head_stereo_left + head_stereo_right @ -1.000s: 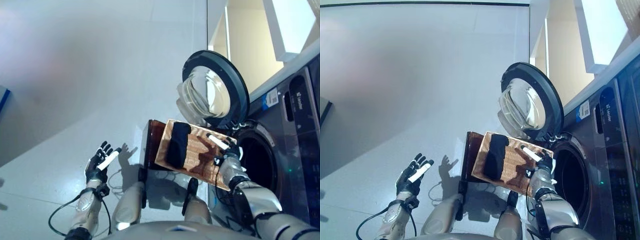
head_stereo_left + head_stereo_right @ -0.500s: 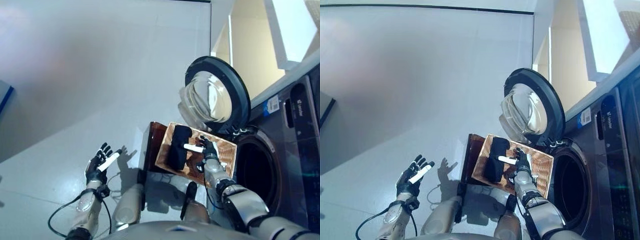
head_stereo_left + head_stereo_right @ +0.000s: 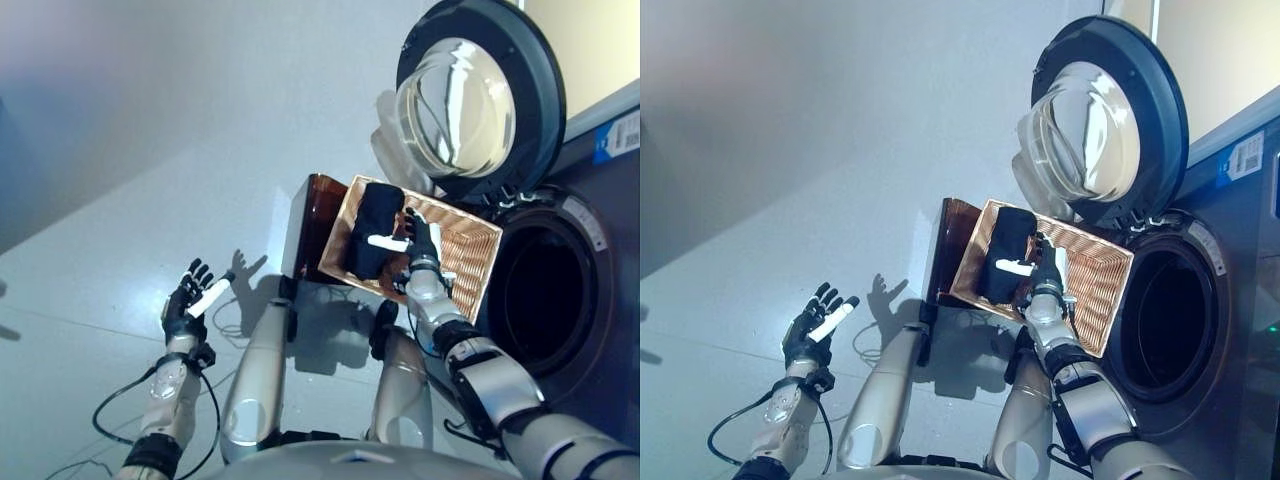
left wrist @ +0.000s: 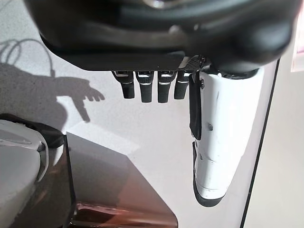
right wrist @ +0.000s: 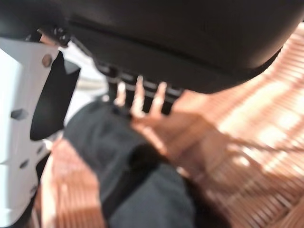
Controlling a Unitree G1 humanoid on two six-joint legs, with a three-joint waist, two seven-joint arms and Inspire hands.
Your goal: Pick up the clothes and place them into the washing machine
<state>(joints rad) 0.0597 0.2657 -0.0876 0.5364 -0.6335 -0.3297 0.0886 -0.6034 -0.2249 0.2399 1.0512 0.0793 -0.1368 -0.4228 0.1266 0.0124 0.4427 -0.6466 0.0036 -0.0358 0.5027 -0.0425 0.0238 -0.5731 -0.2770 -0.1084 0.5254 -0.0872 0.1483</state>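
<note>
A black garment [image 3: 372,240] lies in the left part of a wicker basket [image 3: 468,250], which stands in front of the washing machine. My right hand [image 3: 422,242] is over the basket at the garment's right edge, open, its white thumb across the cloth. In the right wrist view the fingers [image 5: 138,95] reach straight onto the black garment [image 5: 128,166] above the wicker weave [image 5: 247,142]. My left hand [image 3: 190,305] hangs open and empty over the floor at the lower left, its fingers [image 4: 149,85] straight.
The washing machine's drum opening [image 3: 545,300] gapes dark just right of the basket. Its round door [image 3: 470,95] is swung open above the basket. A brown stand [image 3: 305,225] sits against the basket's left side. Grey floor [image 3: 150,150] spreads to the left.
The camera has shifted. My right hand has moved from the basket's right edge by the drum leftwards across the basket to the black garment. The left hand has also moved and is lower.
</note>
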